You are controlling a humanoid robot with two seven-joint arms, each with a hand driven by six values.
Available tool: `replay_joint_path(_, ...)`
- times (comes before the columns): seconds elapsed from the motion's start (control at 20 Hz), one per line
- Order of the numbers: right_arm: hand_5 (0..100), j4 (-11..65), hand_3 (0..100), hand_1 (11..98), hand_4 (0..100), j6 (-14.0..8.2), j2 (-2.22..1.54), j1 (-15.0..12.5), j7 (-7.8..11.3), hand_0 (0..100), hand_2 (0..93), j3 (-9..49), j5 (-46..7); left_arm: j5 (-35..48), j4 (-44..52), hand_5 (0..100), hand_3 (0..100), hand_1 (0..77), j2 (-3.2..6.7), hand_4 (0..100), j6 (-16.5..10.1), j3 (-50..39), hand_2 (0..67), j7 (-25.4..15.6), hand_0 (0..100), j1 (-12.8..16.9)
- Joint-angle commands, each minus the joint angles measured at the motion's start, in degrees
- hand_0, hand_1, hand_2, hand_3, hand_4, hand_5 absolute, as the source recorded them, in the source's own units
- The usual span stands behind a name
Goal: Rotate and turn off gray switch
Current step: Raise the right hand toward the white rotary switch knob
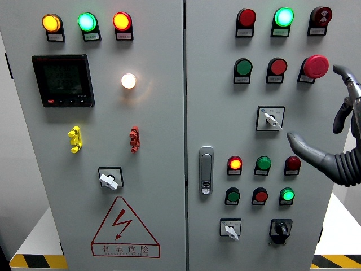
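Note:
On the right cabinet door, a gray rotary switch (pixel 271 119) sits in a square black-framed plate, its white lever pointing down and to the right. My right hand (pixel 315 104) comes in from the right edge and hangs open just right of it, not touching. The thumb (pixel 302 146) reaches left below the switch, and a finger (pixel 345 73) is raised beside the red mushroom button (pixel 316 66). Two similar gray switches are on the left door (pixel 109 180) and low on the right door (pixel 230 229). The left hand is out of view.
Red, green and yellow indicator lamps and push buttons surround the switch. A black rotary switch (pixel 280 230) is at the lower right, a metal door handle (pixel 206 170) is near the door seam, and a digital meter (pixel 62 80) is on the left door.

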Motion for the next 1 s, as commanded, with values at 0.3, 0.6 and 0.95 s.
replay_joint_path(0.3,94,-1.0,85,37.9,100,-0.1,0.0,0.3,-0.86,0,21.9,0.0,0.0,0.0,0.0,12,18,0.0,0.0,10,0.0,0.0,13.2,0.0,0,0.0)
replay_joint_path(0.6,94,-3.6,85,34.7,100,-0.5,0.0,2.0,-2.97,0,32.7,-0.3,0.1,0.0,0.0,12,18,0.0,0.0,10,0.0,0.0,13.2,0.0,0,0.0)
replay_joint_path(0.95,94,-9.0,85,32.6,100,-3.3,0.0,4.2,-3.94,0,51.0,-0.9,0.1,0.1,0.0,12,18,0.0,0.0,10,0.0,0.0,13.2,0.0,0,0.0)
